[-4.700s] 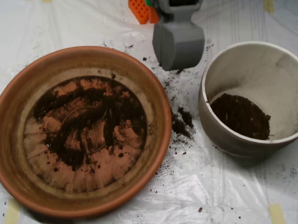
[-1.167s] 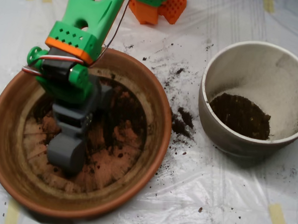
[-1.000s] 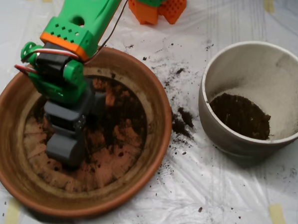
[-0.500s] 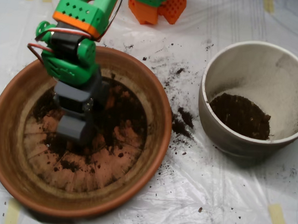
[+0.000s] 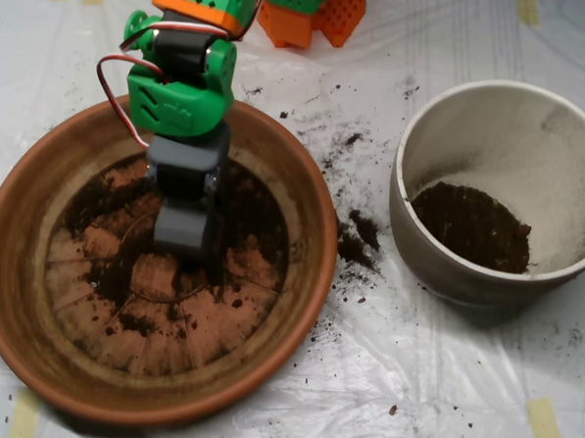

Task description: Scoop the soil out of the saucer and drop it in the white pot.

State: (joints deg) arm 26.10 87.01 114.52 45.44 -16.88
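Note:
The wide terracotta saucer lies at the left. Dark soil is spread thinly over its base in patches, with orange base showing between them. My grey scoop hangs over the saucer's middle, pointing down, under the green arm. Its jaws are slightly open, and what is inside them is hidden. The white pot stands at the right, apart from the scoop. A heap of soil lies in its lower part.
Spilled soil crumbs dot the plastic sheet between saucer and pot. The orange arm base sits at the top edge. Strips of tape mark the sheet's corners.
The scoop has come down into the saucer and drawn from its lower left toward its middle. It has left bare streaks in the soil behind it.

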